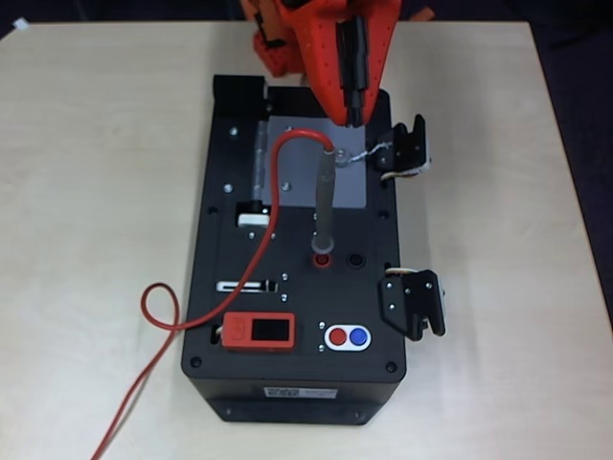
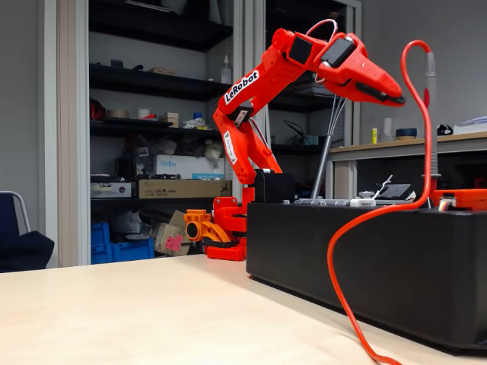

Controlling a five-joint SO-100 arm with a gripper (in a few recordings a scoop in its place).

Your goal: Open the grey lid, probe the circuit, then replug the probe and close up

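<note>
One black box [image 1: 297, 287] fills our table [image 1: 86, 144], its grey lid [image 1: 297, 168] lying shut with the probe [image 1: 326, 206] standing plugged in its red socket [image 1: 322, 259], so we hover our gripper [image 1: 356, 120], jaws closed and empty, above the lid's knob [image 1: 342, 157], likely to lift it.

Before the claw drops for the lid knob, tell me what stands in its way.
The probe stands upright in its red socket, right beside the knob on the closed grey lid, and its red wire arcs over the lid. The claw hovers above the lid's far edge; nothing else blocks it.
</note>
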